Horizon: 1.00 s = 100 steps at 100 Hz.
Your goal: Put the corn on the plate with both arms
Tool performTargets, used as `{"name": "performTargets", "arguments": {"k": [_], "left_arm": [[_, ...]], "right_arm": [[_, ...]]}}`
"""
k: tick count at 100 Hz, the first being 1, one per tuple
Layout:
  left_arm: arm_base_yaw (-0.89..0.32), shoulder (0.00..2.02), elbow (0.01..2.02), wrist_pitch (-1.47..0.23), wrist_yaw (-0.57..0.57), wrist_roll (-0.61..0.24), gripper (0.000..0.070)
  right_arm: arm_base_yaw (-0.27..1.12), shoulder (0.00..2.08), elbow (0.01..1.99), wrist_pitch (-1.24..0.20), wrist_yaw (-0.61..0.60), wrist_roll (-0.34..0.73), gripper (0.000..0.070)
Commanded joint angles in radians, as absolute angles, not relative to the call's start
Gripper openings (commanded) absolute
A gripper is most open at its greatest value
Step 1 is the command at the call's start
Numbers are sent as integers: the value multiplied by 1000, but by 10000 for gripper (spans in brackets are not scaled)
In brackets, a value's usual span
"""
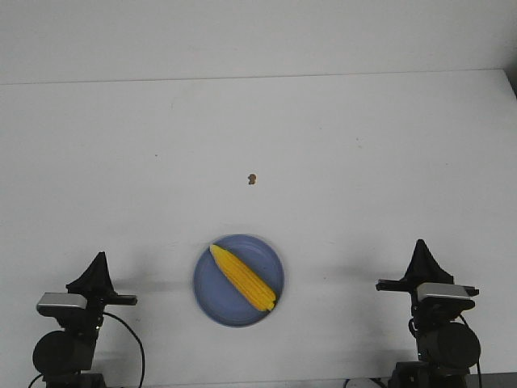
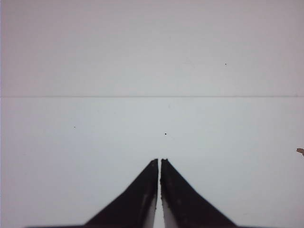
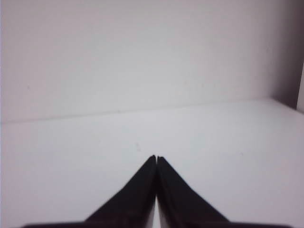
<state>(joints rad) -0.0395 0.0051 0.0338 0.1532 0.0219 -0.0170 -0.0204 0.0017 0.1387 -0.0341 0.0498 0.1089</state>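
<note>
The yellow corn [image 1: 243,277] lies diagonally across the periwinkle-blue plate [image 1: 213,297] near the table's front middle. My left gripper [image 1: 100,258] stands well to the left of the plate, shut and empty; in the left wrist view its fingertips [image 2: 159,161] nearly meet over bare white table. To the right of the plate, my right gripper [image 1: 420,244] is also shut with nothing in it, its fingertips [image 3: 156,157] pressed together in the right wrist view. Neither wrist view shows the corn or the plate.
A tiny brown speck [image 1: 252,179] lies on the white table [image 1: 363,162] beyond the plate. The table's back edge meets a pale wall [image 1: 242,36]. The table's right edge [image 1: 510,89] shows at far right.
</note>
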Motion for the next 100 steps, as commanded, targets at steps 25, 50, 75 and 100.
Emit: {"name": "performTargets", "arguments": {"k": [25, 50, 75, 100], "left_arm": [[-38, 3, 14, 165, 18, -12, 13], [-38, 3, 14, 165, 18, -12, 13], [-38, 3, 14, 165, 18, -12, 13], [-38, 3, 14, 165, 18, -12, 13]], "right_arm": [[-22, 1, 44, 82, -30, 105, 1], [-22, 1, 12, 78, -28, 112, 1], [-22, 1, 12, 82, -27, 108, 1], [-22, 1, 12, 82, -27, 108, 1]]}}
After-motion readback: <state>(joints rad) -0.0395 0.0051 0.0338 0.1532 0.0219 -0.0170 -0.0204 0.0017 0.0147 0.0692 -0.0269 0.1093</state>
